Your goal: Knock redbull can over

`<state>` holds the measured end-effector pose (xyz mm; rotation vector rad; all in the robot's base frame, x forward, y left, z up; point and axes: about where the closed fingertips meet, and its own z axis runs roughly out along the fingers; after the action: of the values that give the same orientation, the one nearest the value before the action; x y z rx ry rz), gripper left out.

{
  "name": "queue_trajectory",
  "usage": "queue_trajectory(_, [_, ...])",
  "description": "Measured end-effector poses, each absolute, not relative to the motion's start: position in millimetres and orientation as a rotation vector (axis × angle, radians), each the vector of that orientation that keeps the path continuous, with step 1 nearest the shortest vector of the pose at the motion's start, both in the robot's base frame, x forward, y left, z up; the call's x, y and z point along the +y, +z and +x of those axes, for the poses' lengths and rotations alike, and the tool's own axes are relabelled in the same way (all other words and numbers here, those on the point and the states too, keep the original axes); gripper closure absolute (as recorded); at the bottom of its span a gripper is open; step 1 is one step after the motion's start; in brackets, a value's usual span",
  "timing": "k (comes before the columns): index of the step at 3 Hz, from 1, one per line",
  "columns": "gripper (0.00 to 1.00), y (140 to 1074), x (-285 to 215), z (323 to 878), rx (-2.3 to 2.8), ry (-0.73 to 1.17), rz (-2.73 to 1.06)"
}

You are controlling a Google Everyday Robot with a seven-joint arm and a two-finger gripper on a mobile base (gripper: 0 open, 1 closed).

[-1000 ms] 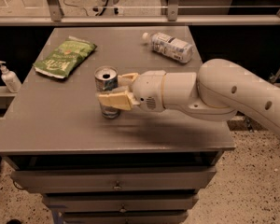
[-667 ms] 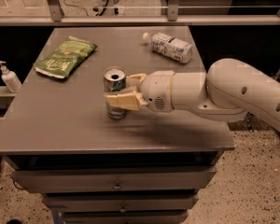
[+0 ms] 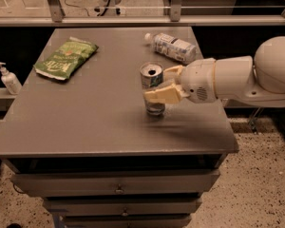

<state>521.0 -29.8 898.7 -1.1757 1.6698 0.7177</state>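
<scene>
Sitting nearest the viewer, the drawers [image 3: 118,182] under the table [image 3: 85,132] are staying shut, so nothing of their contents is showing. Above them, the can [image 3: 151,75] is standing upright, right of the tabletop's middle. It is now sitting further right than a second ago, closer to the bottle. The gripper [image 3: 157,84], reaching in from the right on a white arm [image 3: 237,77], has been travelling with it. One finger is crossing the can's front and the other is lying behind its right side, so the jaws are looking clamped on the can. The can is therefore being dragged rather than tipped, and the task is not yet done; a sideways shove or tilt is probably still needed. A dark opening is showing in the can's lid, but whether any liquid is inside cannot be told. Farther back, the green bag [image 3: 66,58] is lying flat at left. The bottle [image 3: 175,47] is lying on its side at right. Both are unmoved.
</scene>
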Motion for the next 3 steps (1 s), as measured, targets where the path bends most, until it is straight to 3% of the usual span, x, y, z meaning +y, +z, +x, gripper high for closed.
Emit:
queue_trajectory(1, [1.00,918,-61,532,1.691,0.603,-1.293])
queue_trajectory(3, [1.00,914,-64,541,1.732,0.357,-1.680])
